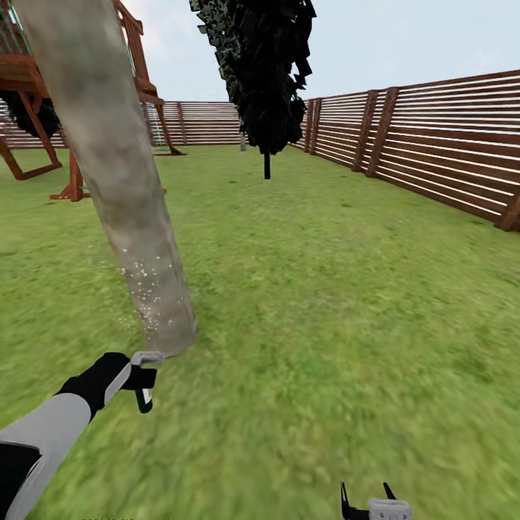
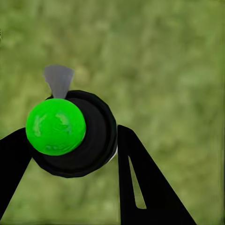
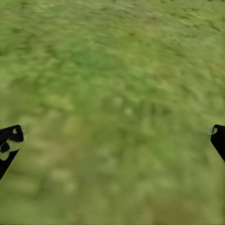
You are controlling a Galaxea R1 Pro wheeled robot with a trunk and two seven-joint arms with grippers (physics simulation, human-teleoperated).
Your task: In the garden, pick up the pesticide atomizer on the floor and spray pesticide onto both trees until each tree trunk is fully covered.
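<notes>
The left gripper (image 1: pixel 141 378) is clenched on the pesticide atomizer (image 1: pixel 146 375), held low over the lawn (image 1: pixel 325 303) just short of the foot of the thick, leaning tree trunk (image 1: pixel 119 173). The pale grey spray head points at the trunk's base. A scatter of whitish pesticide specks (image 1: pixel 148 289) lies over the lower part of the trunk, above where it meets the grass.

In the left wrist view the atomizer (image 2: pixel 77 133) sits between the two black fingers (image 2: pixel 140 183), seen end-on as a dark round body with a bright green ball (image 2: pixel 56 126) on it and the grey nozzle (image 2: pixel 58 80) poking out beyond; blurred grass lies behind.

The right gripper (image 1: pixel 370 500) hangs well to the other side of the trunk, nearer the robot, its fingers (image 3: pixel 9 143) spread wide with only grass between them.

Beyond the trunk stands a brown wooden play frame (image 1: pixel 43 87), partly hidden by the trunk itself. Farther off from the trunk, toward the fence, a thin-stemmed dark-leaved tree (image 1: pixel 266 72) rises from the lawn. A brown slatted fence (image 1: pixel 433 144) runs behind it all. Nothing stands between the nozzle and the trunk.
</notes>
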